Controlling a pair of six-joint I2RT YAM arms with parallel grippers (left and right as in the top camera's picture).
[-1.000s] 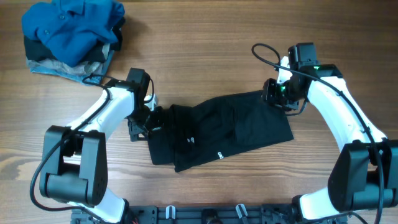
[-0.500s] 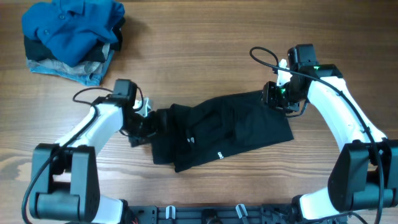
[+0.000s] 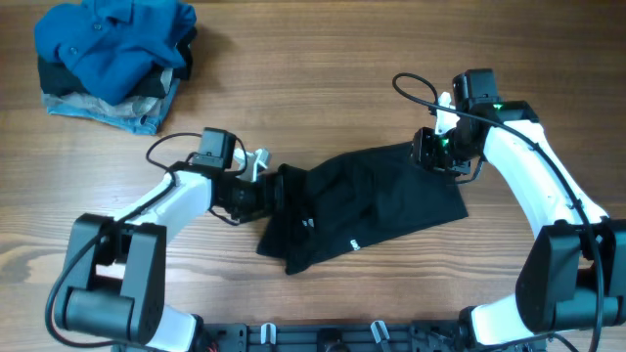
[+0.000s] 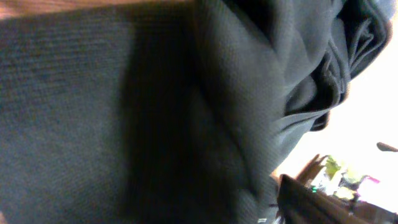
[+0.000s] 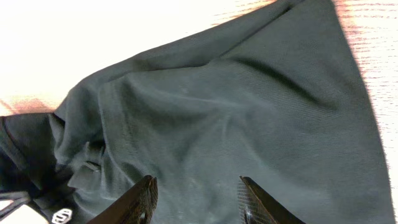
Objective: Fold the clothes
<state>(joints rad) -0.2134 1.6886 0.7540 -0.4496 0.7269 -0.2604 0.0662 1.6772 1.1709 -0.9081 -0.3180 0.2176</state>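
The black T-shirt is lying crumpled on the wooden surface, with the blue shirt heaped well apart beyond its upper left. The left gripper is pressing into the T-shirt's left edge. Cloth is filling its wrist view, so I cannot tell how its jaws are standing. The right gripper is sitting at the T-shirt's upper right corner, jaws partly open and gripping nothing. Since half a second ago the left gripper has been travelling right, bunching that left edge inward, while the right gripper is staying put.
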